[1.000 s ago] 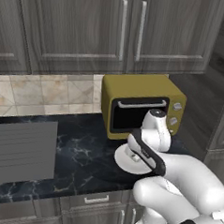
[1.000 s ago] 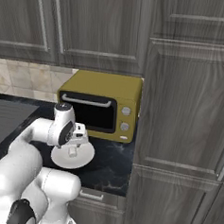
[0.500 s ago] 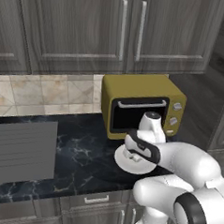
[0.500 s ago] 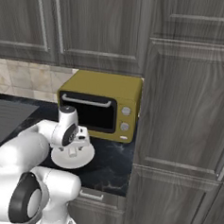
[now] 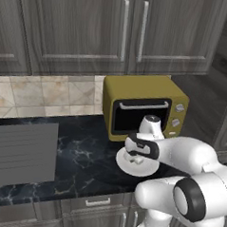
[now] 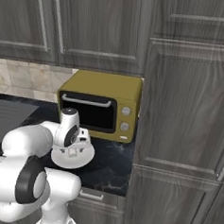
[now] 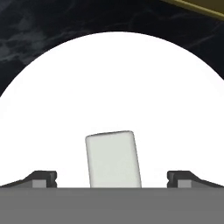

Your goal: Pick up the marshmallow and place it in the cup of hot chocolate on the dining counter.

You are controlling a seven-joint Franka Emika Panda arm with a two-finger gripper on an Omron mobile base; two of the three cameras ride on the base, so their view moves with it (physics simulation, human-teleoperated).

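Note:
The marshmallow point(image 7: 113, 159), a small white soft-edged block, lies on a round white plate point(image 7: 113, 78). My gripper point(image 7: 113, 179) hangs open just over it, one fingertip on each side and both clear of it. In the left base view the gripper point(image 5: 136, 157) points down over the plate point(image 5: 124, 167), in front of the oven. From the right base view the gripper point(image 6: 73, 149) hovers over the same plate point(image 6: 84, 160). The cup of hot chocolate and the dining counter are out of view.
An olive-yellow oven point(image 5: 144, 105) stands right behind the plate on a black marble counter point(image 5: 84, 156). A grey flat panel point(image 5: 20, 152) lies on the counter to the left. Tall dark cabinets point(image 6: 189, 114) close off the right side, and wall cabinets hang above.
The hand has come down closer over the plate, and the arm's elbow has swung round behind it. The plate and oven have stayed put.

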